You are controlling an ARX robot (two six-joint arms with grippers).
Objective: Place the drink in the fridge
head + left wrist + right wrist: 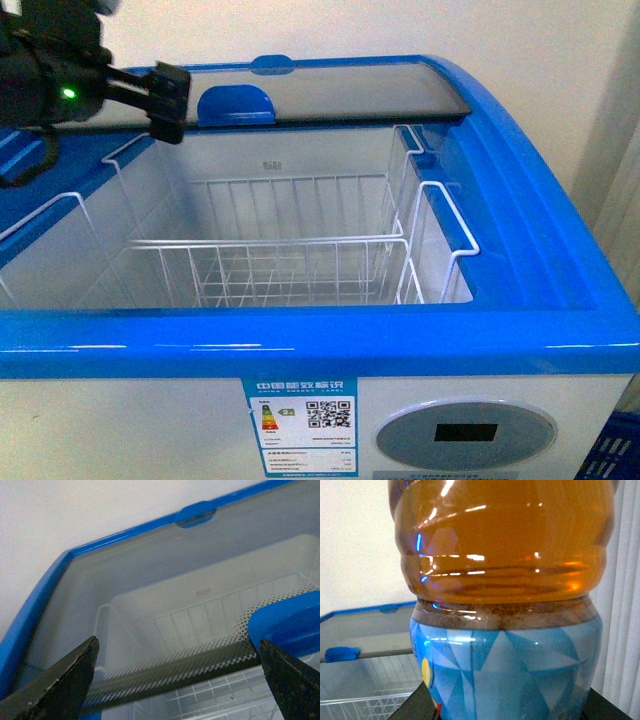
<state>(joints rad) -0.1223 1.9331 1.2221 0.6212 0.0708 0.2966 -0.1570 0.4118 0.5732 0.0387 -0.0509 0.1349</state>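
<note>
Because the glass lid (340, 90) sits at twelve o'clock of the fridge (530, 180), its wire basket (290, 265) lies exposed for loading. The left pincer (168, 100), jaws wide, hovers at ten o'clock beside the blue handle (235, 105); the right pincer (510, 707) clamps the drink (500, 555), outside the front view.

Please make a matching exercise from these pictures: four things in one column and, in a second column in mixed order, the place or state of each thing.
Things
1. bottle
2. sliding glass lid
3. wire basket
4. left gripper

Places and states
A. open, next to the lid's blue handle
B. inside the fridge, no drink seen in it
C. lying at the far side, the opening uncovered
D. held in the right gripper, amber liquid inside

Right pairs: 1-D, 2-C, 3-B, 4-A
</note>
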